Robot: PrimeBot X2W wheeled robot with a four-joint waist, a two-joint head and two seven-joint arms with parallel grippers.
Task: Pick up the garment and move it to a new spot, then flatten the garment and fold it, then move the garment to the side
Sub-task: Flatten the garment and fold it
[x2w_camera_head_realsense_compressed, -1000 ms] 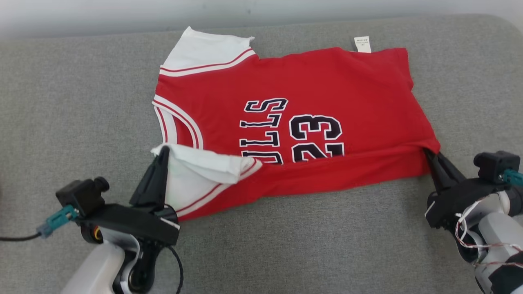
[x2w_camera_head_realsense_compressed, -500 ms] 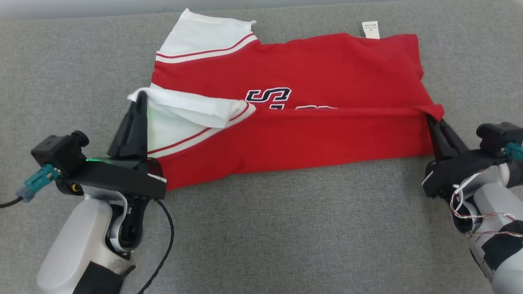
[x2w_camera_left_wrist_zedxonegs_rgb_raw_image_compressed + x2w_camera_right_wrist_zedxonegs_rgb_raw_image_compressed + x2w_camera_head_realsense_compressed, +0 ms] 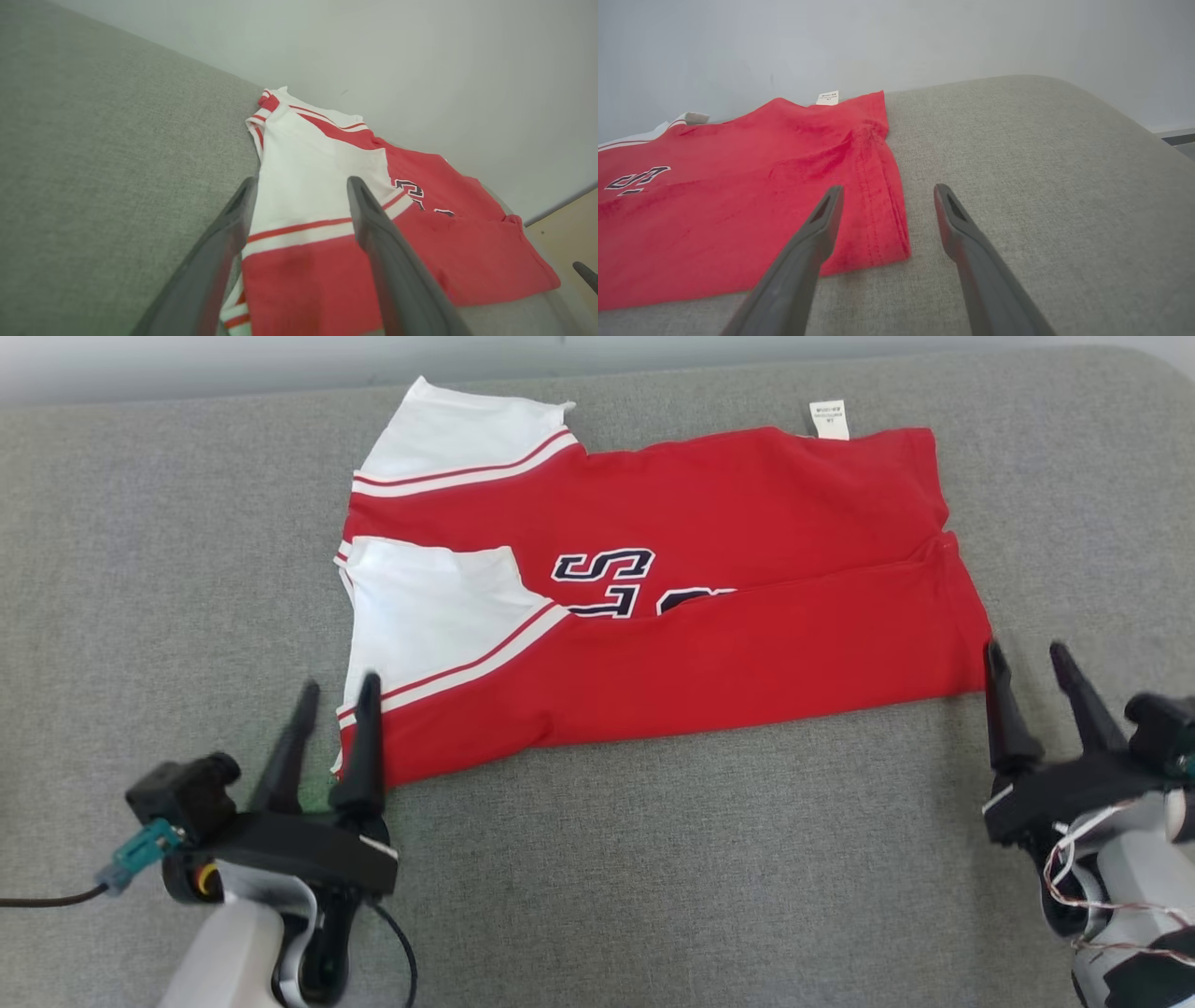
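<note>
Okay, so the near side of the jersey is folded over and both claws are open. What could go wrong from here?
1. The left claw has one finger over the near corner of the jersey; pulling back could snag it and drag the fold open.
2. The folded flap lies skewed, its edge slanting across the lettering, so a second fold may come out crooked.
</note>
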